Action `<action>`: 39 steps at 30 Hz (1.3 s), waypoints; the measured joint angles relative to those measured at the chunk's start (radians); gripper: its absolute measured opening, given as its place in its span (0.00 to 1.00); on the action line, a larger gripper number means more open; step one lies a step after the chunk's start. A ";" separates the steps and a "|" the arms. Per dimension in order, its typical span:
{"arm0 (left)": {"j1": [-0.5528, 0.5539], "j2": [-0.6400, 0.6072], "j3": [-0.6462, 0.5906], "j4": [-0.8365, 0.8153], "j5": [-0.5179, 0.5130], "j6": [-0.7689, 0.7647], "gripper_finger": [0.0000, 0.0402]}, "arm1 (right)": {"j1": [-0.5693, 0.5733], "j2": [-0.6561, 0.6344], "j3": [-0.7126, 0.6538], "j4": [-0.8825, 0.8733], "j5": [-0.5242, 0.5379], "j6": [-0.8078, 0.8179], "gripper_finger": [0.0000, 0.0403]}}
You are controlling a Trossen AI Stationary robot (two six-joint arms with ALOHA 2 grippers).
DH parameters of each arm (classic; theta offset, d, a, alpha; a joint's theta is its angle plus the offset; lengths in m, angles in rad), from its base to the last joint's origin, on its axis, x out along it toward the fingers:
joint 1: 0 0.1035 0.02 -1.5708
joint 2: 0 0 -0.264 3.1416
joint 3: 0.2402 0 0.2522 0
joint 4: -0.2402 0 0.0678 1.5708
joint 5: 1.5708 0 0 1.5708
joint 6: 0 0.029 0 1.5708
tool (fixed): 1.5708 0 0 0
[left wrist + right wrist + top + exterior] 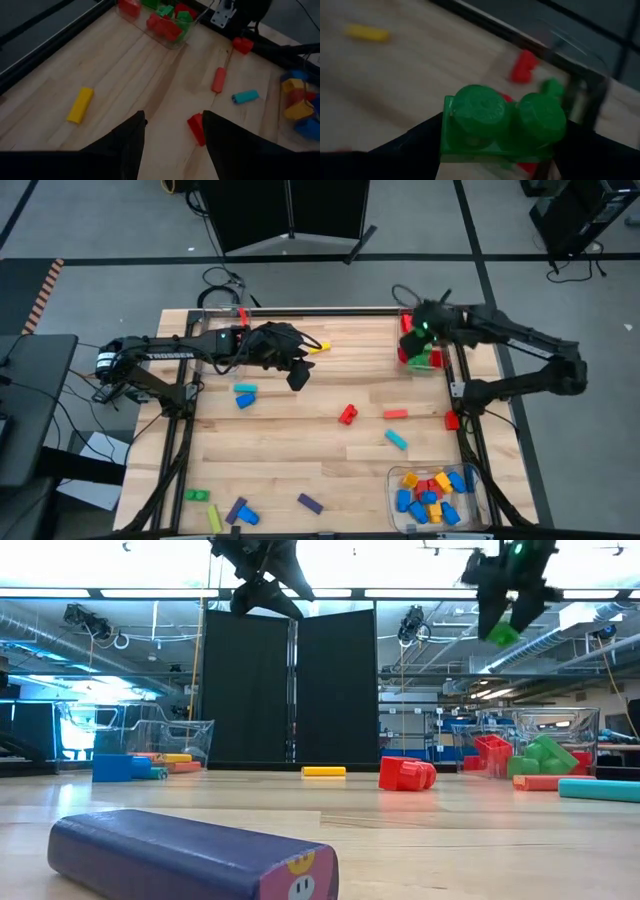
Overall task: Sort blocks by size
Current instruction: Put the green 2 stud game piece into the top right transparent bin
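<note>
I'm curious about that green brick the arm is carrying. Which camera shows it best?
The right wrist view: the green brick fills the picture, both studs clear, between the right gripper's fingers. The low view shows it small; the high view, barely; the left wrist view, not at all.

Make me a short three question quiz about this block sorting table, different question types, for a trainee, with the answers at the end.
1. True or false: the right gripper holds a green block.
2. Multiple choice: the clear bin at the table's near right corner holds mostly A) green and red blocks, B) blue, yellow and orange blocks, C) purple blocks.
3. Fill in: the left gripper hangs open and empty over the table, with a ___ block lying on the wood ahead of it to one side.

Key: 1 true; 2 B; 3 yellow.
</note>
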 joint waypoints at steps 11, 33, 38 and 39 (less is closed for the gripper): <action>-0.001 0.000 0.000 0.000 0.018 -0.029 0.51 | -0.386 0.207 -0.117 0.060 -0.153 -0.072 0.79; -0.027 0.000 0.000 0.000 0.014 0.005 0.51 | -0.471 0.391 -0.258 0.218 -0.221 -0.099 0.85; -0.027 0.000 0.000 0.000 0.014 0.005 0.51 | -0.471 0.364 -0.258 0.218 -0.218 -0.107 0.85; -0.027 0.000 0.000 0.000 0.014 0.005 0.51 | -0.471 0.361 -0.258 0.219 -0.217 -0.108 0.85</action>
